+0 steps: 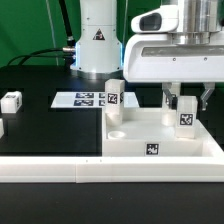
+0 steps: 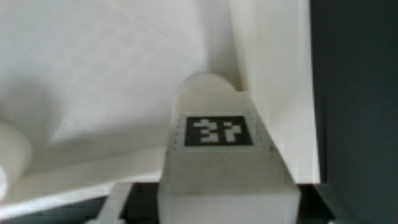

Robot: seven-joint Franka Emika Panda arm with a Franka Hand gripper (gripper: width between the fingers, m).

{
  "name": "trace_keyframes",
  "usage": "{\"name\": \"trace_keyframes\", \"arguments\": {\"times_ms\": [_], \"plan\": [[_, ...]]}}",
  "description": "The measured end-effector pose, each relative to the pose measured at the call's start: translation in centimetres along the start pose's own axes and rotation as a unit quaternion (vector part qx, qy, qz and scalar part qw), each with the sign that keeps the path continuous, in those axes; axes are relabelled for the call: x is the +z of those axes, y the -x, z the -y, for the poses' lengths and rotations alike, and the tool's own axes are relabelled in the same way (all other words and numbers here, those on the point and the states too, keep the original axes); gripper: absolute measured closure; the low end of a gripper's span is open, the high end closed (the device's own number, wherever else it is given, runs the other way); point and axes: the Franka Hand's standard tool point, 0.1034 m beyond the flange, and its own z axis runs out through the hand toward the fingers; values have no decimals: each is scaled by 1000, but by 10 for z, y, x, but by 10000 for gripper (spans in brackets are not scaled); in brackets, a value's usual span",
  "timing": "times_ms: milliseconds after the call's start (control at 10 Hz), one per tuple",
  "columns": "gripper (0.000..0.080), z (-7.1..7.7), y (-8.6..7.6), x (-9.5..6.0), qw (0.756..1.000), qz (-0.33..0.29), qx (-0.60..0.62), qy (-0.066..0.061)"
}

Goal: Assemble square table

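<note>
The square table's top point(image 1: 145, 137) is a white tray with a raised rim, lying at the exterior view's front right. One white tagged leg point(image 1: 112, 93) stands upright at its far left corner. My gripper point(image 1: 187, 108) hangs over the top's near right corner, shut on a second tagged leg point(image 1: 186, 118) held upright. In the wrist view this leg point(image 2: 222, 115) fills the gap between my dark fingers point(image 2: 141, 205), its far end pointing into the corner of the top point(image 2: 89, 60). Whether the leg's end touches the top I cannot tell.
Two loose white legs point(image 1: 11, 101) point(image 1: 2, 128) lie on the black table at the exterior view's left. The marker board point(image 1: 80, 99) lies behind the top. A long white border rail point(image 1: 60, 170) runs along the front. The robot base point(image 1: 95, 45) stands at the back.
</note>
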Motion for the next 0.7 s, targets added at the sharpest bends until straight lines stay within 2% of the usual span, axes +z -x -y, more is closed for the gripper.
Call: {"name": "trace_keyframes", "arguments": {"times_ms": [400, 700], "plan": [[509, -1, 1, 0, 982, -3, 187, -2], [508, 0, 3, 1, 935, -4, 354, 1]]}}
